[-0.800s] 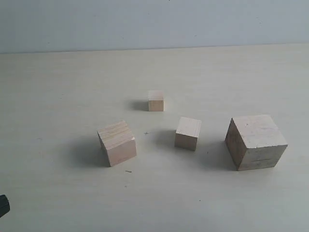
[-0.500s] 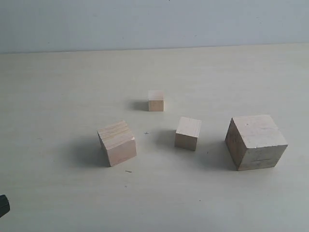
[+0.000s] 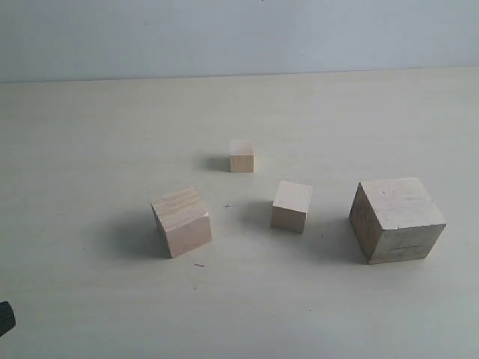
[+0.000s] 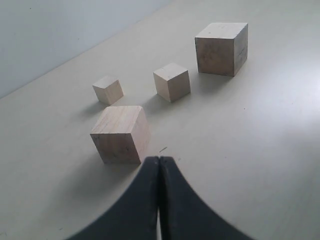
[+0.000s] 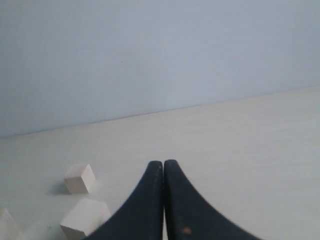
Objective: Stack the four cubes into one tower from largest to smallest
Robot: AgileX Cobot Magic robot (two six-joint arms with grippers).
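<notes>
Nothing among the blocks has shifted since the earlier frames; the dark tip (image 3: 4,319) at the lower left edge of the exterior view has not moved either, and that is probably part of the left arm, though too little shows to be sure.

All four cubes stand apart on the pale desk (image 3: 90,134), none stacked, so the tower is not begun. On the right stands the largest cube (image 3: 397,219), a sensible base where it is. On the left, turned at an angle, is the second-largest cube (image 3: 181,221). Between them is the third cube (image 3: 291,206), and behind it the smallest cube (image 3: 242,156). Each has free space around it, which should let fingers come down on either side.

From its wrist view, the left pincer (image 4: 159,165) has its fingers pressed together, holding nothing, with the second-largest cube just ahead of its tips. Likewise closed and empty, the right pincer (image 5: 163,167) is aimed past the smaller blocks.

No containers are in sight.
</notes>
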